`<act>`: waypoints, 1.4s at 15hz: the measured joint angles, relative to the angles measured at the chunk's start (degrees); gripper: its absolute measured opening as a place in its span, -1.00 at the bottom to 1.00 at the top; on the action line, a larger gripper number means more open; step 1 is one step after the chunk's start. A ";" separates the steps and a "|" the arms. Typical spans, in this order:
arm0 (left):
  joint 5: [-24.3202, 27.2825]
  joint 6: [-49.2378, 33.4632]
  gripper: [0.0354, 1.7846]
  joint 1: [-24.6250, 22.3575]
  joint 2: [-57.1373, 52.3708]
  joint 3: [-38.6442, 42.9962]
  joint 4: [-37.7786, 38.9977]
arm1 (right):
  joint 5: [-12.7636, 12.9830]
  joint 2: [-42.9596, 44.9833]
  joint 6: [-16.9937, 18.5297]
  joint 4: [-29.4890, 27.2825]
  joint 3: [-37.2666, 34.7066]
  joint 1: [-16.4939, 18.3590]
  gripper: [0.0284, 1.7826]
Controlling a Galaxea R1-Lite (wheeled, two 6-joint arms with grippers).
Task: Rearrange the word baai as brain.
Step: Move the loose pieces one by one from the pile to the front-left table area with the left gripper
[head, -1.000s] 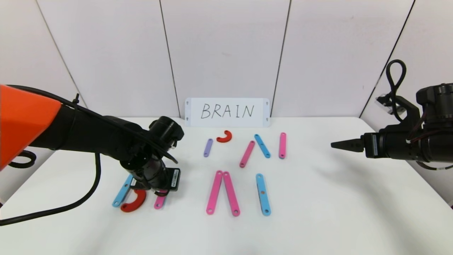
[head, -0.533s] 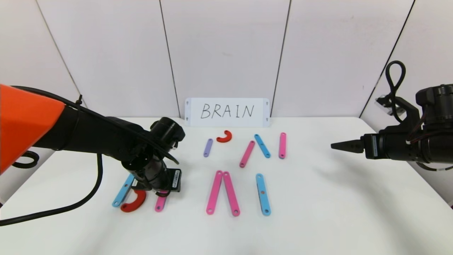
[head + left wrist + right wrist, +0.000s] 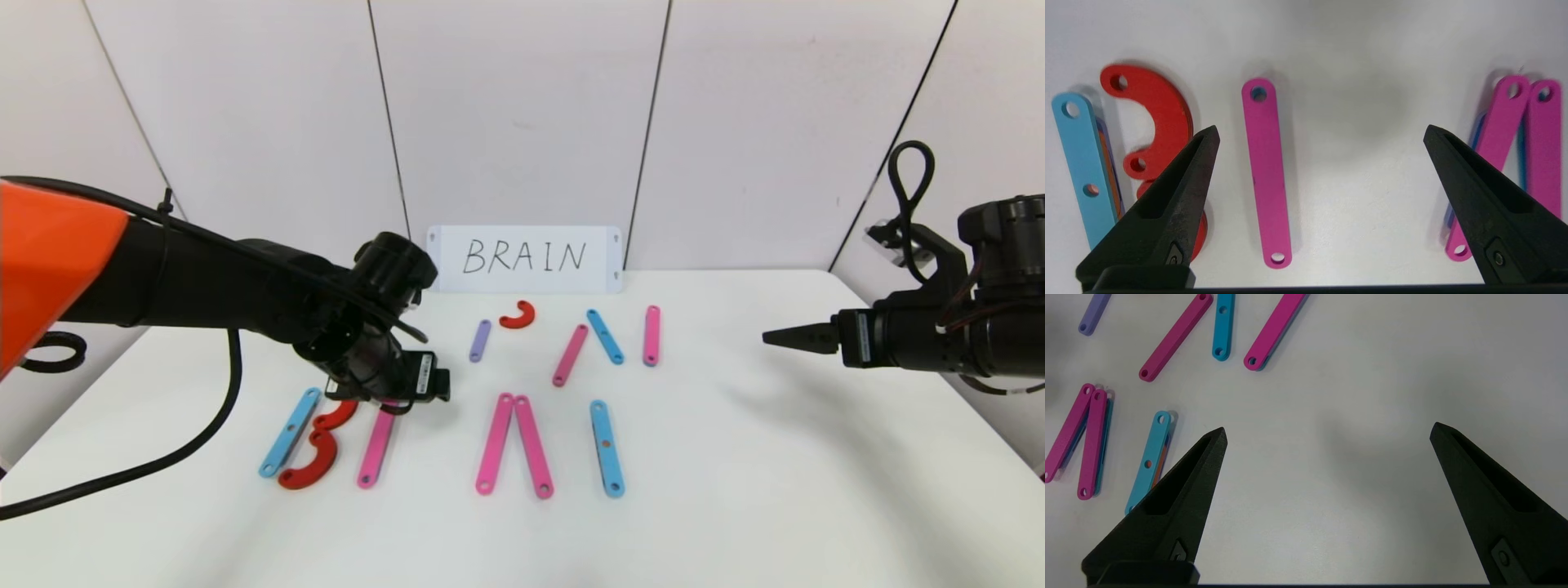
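The word's front row lies on the white table (image 3: 735, 457). From the left it is a blue bar (image 3: 287, 433), two red C-curves (image 3: 314, 464) stacked as a B, a pink bar (image 3: 377, 445), two pink bars (image 3: 495, 443) meeting at their far ends, and a blue bar (image 3: 606, 448). My left gripper (image 3: 1321, 130) hovers open above the lone pink bar (image 3: 1267, 171), which lies flat between its fingers and touches neither. My right gripper (image 3: 771, 336) hangs open over bare table at the right, holding nothing.
A back row holds a short purple bar (image 3: 480, 340), a red C-curve (image 3: 518, 314), a pink bar (image 3: 570, 354), a blue bar (image 3: 605, 336) and another pink bar (image 3: 651, 335). The white BRAIN card (image 3: 524, 258) leans on the wall.
My left gripper has opened, left the pink bar lying beside the red curves, and risen back toward the far side. The right arm has stayed still.
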State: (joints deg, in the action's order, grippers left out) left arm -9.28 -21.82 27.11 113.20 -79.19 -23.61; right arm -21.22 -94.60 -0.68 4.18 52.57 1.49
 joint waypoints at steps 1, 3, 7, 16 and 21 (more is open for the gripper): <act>-0.22 0.29 0.96 0.04 0.68 -2.62 -0.04 | 0.00 0.00 0.00 0.00 0.00 0.00 0.95; -0.34 1.49 0.96 0.06 2.65 -8.18 -0.15 | 0.00 0.00 0.00 0.00 -0.01 0.00 0.95; -0.12 7.98 0.96 0.34 7.91 -18.24 0.07 | 0.15 0.00 0.00 0.06 0.00 0.02 0.95; 10.53 21.52 0.96 1.79 20.37 -26.99 16.54 | -0.33 0.02 0.06 0.09 -0.09 0.66 0.95; 13.65 23.60 0.96 1.80 25.88 -32.09 18.93 | -0.41 0.04 0.02 0.09 -0.52 0.63 0.95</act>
State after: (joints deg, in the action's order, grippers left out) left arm 4.38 1.78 28.92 139.08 -111.28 -4.68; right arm -21.64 -94.56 -0.66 4.27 52.04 2.12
